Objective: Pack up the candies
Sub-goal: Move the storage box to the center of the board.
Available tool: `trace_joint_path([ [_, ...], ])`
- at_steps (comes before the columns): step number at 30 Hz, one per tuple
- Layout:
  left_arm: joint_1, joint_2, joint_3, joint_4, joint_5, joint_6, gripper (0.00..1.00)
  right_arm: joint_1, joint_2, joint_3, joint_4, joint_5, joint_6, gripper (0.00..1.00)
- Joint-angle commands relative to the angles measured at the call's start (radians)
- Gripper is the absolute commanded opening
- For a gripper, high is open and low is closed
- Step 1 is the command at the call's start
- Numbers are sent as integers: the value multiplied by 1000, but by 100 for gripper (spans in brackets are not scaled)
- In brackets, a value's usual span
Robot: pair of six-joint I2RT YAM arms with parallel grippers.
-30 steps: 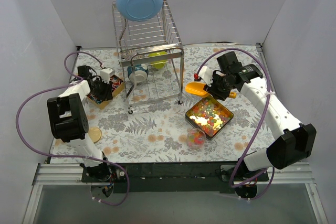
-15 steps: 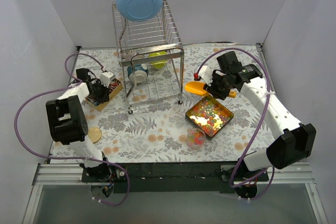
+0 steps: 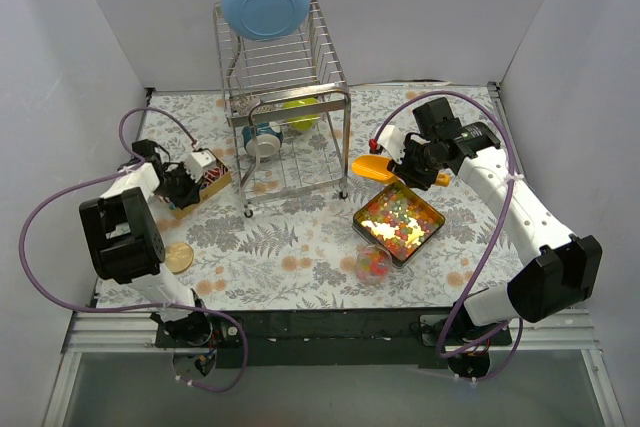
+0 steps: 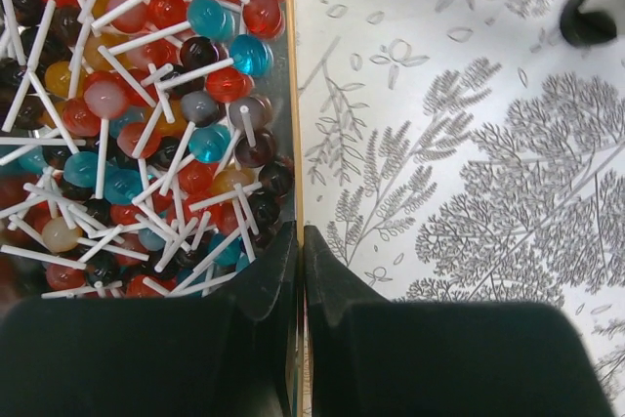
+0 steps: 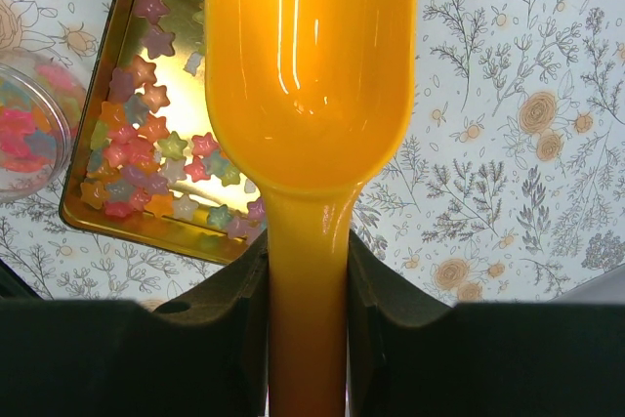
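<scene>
Candies (image 5: 146,144) in tin (image 5: 146,231), near scoop (image 5: 308,75) in right end effector (image 5: 308,261)

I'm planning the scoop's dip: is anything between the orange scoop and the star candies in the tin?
Nothing visible does. The scoop, held in the right gripper, hangs near the open tin; its candies lie uncovered, with no lid.

The star-shaped candies (image 5: 146,139), in pink, orange, green, pale blue and purple, lay loose in a thin layer over the bottom of a gold tin (image 3: 423,202), at about 4 o'clock from the table's middle. More candies (image 3: 373,263), pink and mixed colours, filled a clear round tub (image 3: 359,270) at the tin's 7 o'clock. At the table's 9 o'clock, red, blue, dark and amber lollipops (image 4: 146,114) on white sticks lay heaped crisscross in a box (image 4: 290,95).
</scene>
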Motion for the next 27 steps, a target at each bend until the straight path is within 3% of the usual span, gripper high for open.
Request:
trace_joint_path([
  [1,1,-60,-86,-109,-3,224,0,-6,-8,3,21,-7,6,1],
  [13,77,-10,-82,-218,-122,481,0,-6,-14,6,5,3,9,1],
  [24,122,-62,-154,-301,-152,967,0,-6,3,4,4,5,5,1],
  [27,122,-62,-148,-347,-177,1031,0,-6,8,12,2,8,3,1],
])
